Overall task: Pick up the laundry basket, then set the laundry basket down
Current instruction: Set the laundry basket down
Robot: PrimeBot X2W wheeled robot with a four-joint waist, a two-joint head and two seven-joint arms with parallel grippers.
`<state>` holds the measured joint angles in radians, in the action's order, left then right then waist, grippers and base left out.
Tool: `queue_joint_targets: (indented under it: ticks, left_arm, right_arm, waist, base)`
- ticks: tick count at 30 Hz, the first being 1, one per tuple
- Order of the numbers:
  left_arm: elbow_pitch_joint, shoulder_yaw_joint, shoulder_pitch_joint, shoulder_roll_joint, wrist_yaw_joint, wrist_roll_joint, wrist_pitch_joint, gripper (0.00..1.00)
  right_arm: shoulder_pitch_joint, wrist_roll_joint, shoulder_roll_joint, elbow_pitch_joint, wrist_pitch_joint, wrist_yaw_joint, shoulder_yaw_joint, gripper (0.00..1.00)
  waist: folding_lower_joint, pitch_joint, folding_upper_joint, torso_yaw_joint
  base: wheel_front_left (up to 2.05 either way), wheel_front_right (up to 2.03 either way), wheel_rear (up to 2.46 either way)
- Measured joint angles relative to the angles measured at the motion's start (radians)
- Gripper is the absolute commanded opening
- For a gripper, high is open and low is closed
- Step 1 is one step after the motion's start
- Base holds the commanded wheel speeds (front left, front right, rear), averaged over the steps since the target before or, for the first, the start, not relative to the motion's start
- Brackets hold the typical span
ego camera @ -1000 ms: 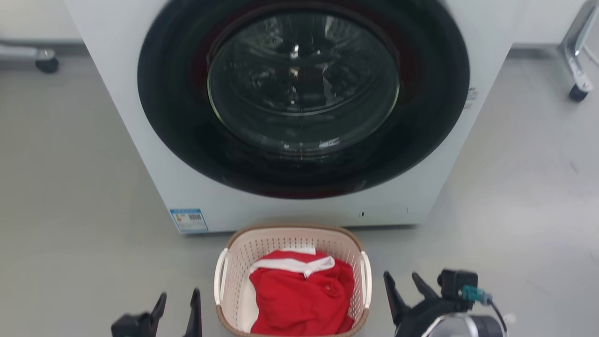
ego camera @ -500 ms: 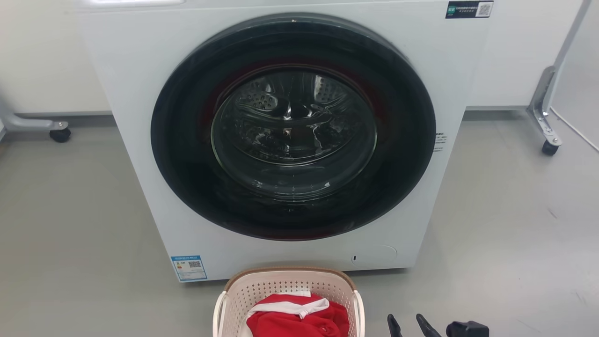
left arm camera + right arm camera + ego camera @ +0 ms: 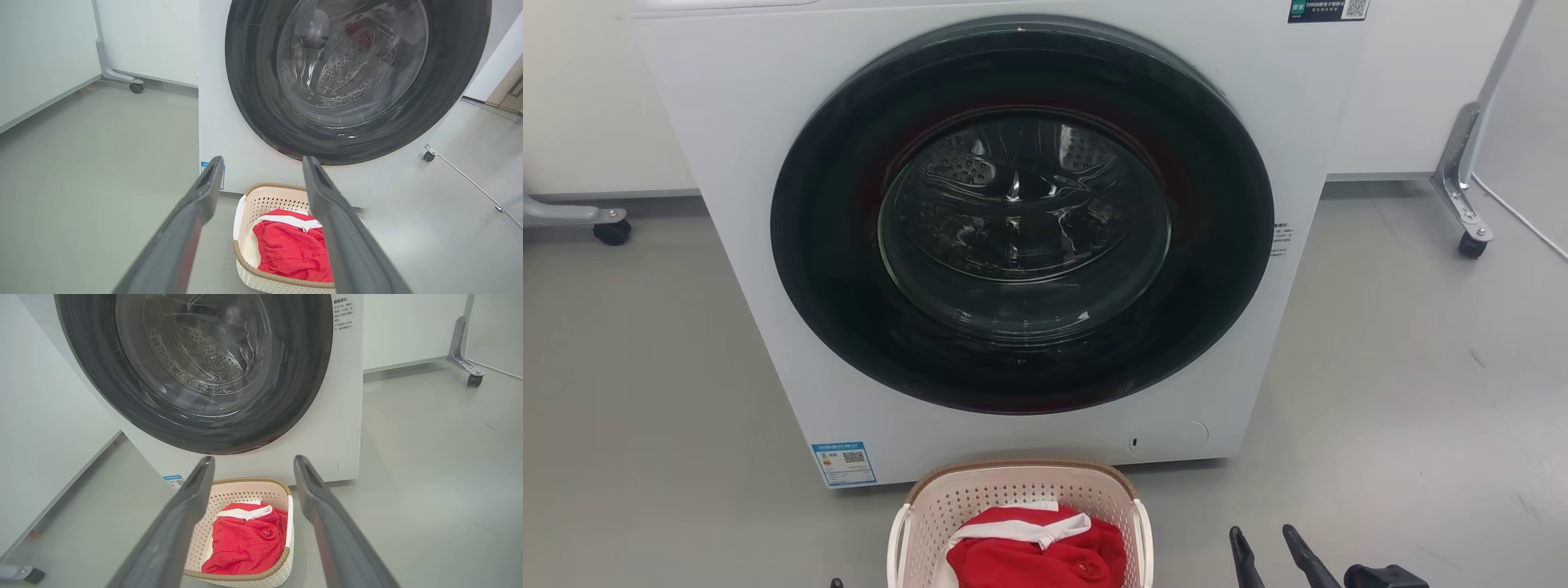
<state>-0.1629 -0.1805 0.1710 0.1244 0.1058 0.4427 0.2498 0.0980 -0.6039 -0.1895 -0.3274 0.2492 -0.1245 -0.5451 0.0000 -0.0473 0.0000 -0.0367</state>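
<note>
Laundry basket (image 3: 1013,492) sits on the floor (image 3: 1405,367) just in front of the washer (image 3: 727,245), with a red garment (image 3: 1029,559) inside. I judge it light, stiff plastic, best taken by the white side handles (image 3: 1146,531). Left gripper (image 3: 262,161) and right gripper (image 3: 253,460) are spread wide and empty. Open floor lies on either side of the washer. The washer front is close behind the basket.

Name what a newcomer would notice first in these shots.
A white washer with a big dark round door stands dead ahead. On the floor right before it sits the laundry basket, a red garment inside. The left claw and right claw are open, one each side of the basket, touching nothing.
</note>
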Motion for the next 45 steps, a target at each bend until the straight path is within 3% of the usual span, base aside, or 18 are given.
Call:
queue_joint_targets:
  ticks: [19,45]
  left_arm:
    - [0.064,0.02,0.019,-0.006,0.009,-0.023,0.0,1.0]
    - [0.081,0.02,0.019,-0.014,0.009,-0.037,0.0,1.0]
  right_arm:
    - [-0.088,0.167,0.028,0.147,0.0,0.0,0.142,1.0]
    - [-0.115,0.235,0.059,0.197,0.0,0.0,0.193,1.0]
  waist:
    - [0.0,0.02,0.0001,-0.005]
    - [0.0,0.028,0.0002,0.004]
  base:
    - [0.0,0.0,0.0]
    - [0.0,0.0,0.0]
